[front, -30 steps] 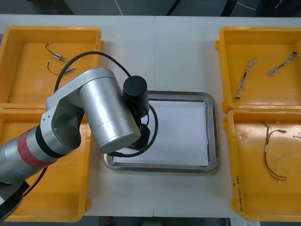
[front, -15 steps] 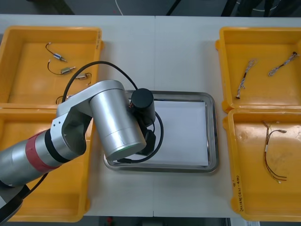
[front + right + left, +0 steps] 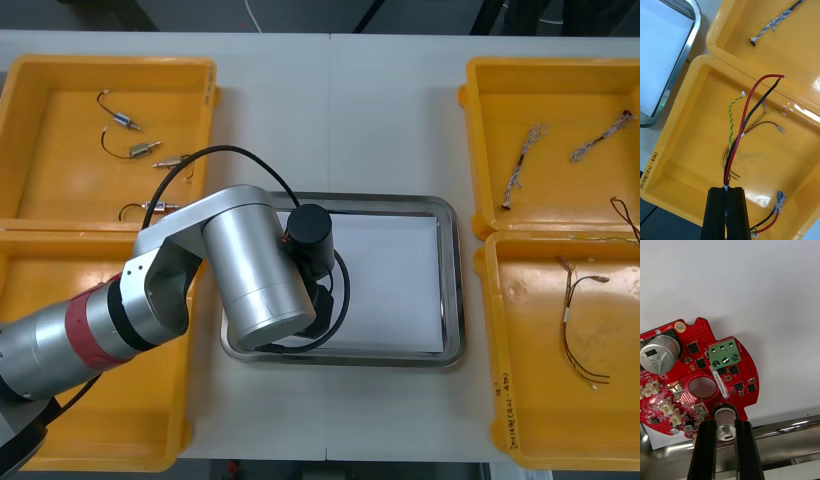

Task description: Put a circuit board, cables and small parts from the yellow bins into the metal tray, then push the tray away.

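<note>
In the front view the silver left arm [image 3: 250, 270] comes in from the lower left of the frame and covers the left part of the shiny metal tray [image 3: 452, 290], which sits at the centre between the four yellow plastic bins. Seen by its own wrist camera, the left gripper [image 3: 724, 424] is clamped on the round red circuit board [image 3: 702, 333], its black fingers pinching a small silver cylinder at the board's edge. The board is over the tray's white inside, just beside the metal rim; whether it touches the white surface cannot be told. The right gripper [image 3: 727, 188] hangs above the lower-right bin [image 3: 677, 150], fingers closed on a red and black cable [image 3: 747, 112] that rises from between them with a twisted green and yellow strand beside it. Thinner loose cables [image 3: 767, 122] lie on that bin's floor. In the front view the upper-left bin [image 3: 60, 190] holds small metal parts [image 3: 125, 123], the upper-right bin [image 3: 560, 100] holds twisted blue and white cables [image 3: 522, 160], and thin red and yellow cables [image 3: 566, 330] lie at the lower right of the frame.
</note>
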